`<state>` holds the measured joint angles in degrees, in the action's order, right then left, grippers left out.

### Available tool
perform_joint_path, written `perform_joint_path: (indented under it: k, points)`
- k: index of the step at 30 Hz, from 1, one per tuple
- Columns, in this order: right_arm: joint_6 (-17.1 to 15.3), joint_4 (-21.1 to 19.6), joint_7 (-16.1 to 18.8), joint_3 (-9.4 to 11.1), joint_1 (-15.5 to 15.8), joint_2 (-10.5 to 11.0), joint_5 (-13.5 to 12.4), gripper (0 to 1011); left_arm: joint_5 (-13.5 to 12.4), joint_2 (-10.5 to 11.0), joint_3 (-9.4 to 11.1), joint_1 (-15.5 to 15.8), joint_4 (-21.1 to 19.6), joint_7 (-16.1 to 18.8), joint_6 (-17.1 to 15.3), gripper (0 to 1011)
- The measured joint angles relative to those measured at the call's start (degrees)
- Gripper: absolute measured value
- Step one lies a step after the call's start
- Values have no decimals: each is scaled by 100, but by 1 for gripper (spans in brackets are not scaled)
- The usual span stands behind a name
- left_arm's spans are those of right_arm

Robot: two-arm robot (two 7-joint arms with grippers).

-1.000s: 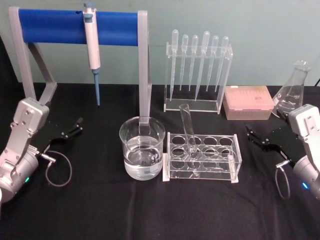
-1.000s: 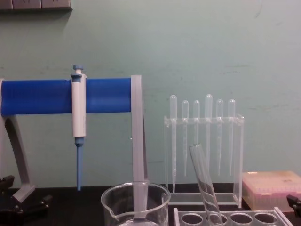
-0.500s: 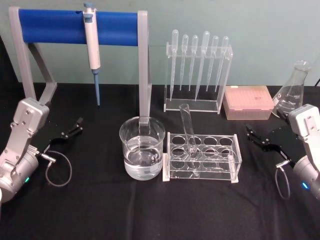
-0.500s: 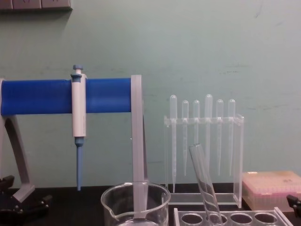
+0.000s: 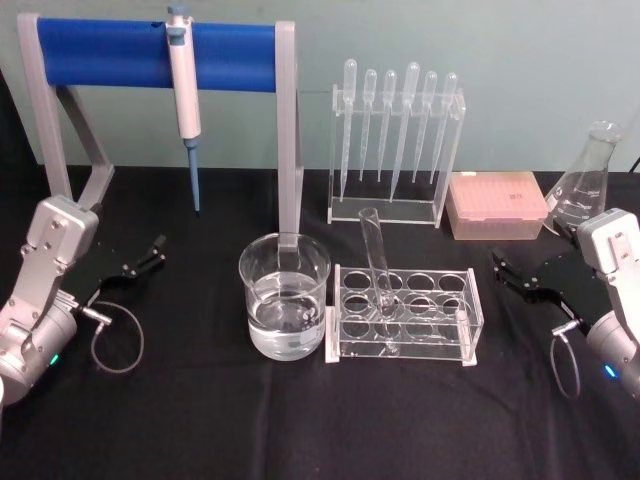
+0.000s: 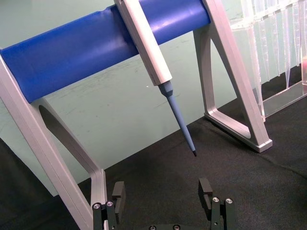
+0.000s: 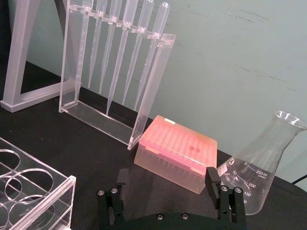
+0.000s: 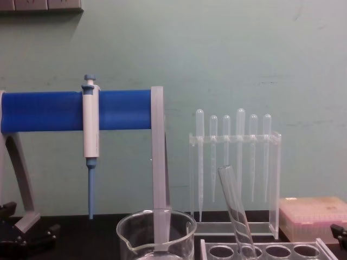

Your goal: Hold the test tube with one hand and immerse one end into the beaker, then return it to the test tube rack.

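overhead: test tube (image 5: 376, 262) leans in rack (image 5: 472, 312); wrist views: left gripper (image 6: 162, 187), right gripper (image 7: 167, 176) gaping.

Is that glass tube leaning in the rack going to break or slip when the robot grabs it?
The test tube looks like thin clear glass, so it is probably stiff, light and breakable if squeezed hard. Its smooth round wall may be slippery. It leans loosely in the rack, so a nudge would likely tilt it.
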<state>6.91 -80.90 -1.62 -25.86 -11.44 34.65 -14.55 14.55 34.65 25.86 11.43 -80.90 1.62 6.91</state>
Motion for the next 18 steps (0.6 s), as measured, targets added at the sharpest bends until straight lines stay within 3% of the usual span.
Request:
perform_joint_path:
  k: [18]
  points:
    - [0,0,0,0,0,0,0,1002,0,0,0,0,0,0,0,1000]
